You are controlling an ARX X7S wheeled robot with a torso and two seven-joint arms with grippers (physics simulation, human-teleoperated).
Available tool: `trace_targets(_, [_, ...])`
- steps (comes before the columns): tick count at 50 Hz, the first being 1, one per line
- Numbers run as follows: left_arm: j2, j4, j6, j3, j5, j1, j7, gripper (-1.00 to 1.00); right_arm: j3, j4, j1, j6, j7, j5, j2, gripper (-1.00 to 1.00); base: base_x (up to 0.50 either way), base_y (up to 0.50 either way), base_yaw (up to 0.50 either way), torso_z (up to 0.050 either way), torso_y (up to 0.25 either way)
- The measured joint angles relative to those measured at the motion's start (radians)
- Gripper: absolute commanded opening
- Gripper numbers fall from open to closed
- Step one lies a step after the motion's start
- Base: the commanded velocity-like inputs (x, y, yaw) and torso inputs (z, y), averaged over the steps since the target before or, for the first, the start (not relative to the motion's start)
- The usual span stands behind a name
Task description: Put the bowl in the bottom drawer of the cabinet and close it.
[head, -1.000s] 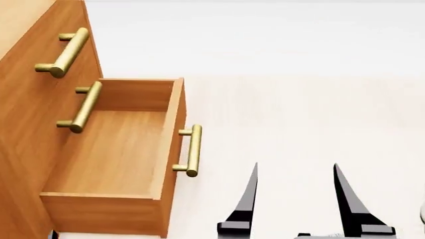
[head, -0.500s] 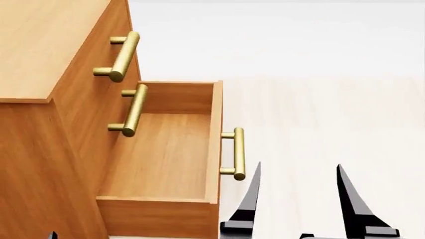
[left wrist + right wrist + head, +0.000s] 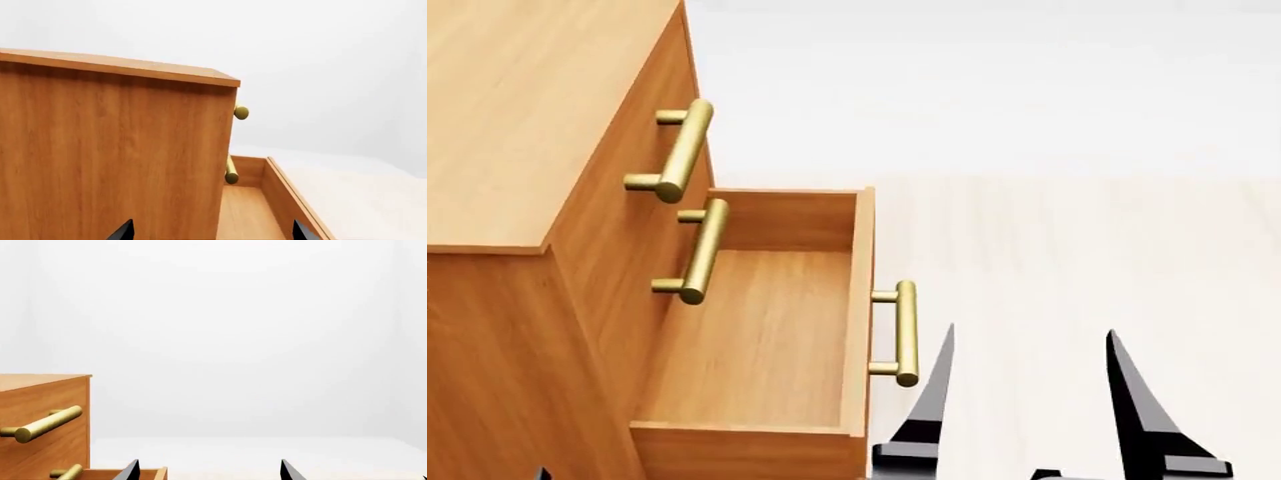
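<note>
In the left wrist view, the left gripper [image 3: 210, 232] shows only two dark fingertips set wide apart with nothing between them, facing the plain side panel of the cabinet [image 3: 113, 150]; beyond the panel's edge two brass handle ends stick out and the bottom drawer [image 3: 267, 210] stands pulled out, its wooden floor bare. In the head view, the cabinet sits at the left with its two upper drawers closed, and the bottom drawer reaches out to the right, open and with nothing in it, its brass handle [image 3: 901, 335] on the right-hand front. Just right of that handle, at the near edge, the right gripper [image 3: 1030, 400] holds its two black fingers well apart and carries nothing. In the right wrist view, the same spread fingertips frame a blank white wall, with a corner of the cabinet and the drawer rim at one side. The bowl appears in no view, so its place cannot be told. The risks are these: neither arm holds the bowl, so shutting the drawer now would fail the task, and the right gripper's inner finger sits close enough to the handle that a careless swing could knock the drawer.
</note>
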Motion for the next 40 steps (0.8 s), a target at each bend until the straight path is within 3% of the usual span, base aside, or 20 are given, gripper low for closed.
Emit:
trace_targets(16, [-0.015, 0.001, 0.009, 0.011, -0.009, 0.000, -0.012, 1.00, -0.005, 0.000, 0.000, -0.003, 0.014, 0.012, 0.011, 1.00, 0.00, 0.00, 0.00, 0.050, -0.001])
trace_targets(40, [-0.043, 0.005, 0.028, 0.047, 0.021, 0.002, -0.026, 1.00, -0.017, 0.005, 0.003, -0.009, 0.037, 0.026, 0.029, 1.00, 0.00, 0.00, 0.00, 0.049, -0.131])
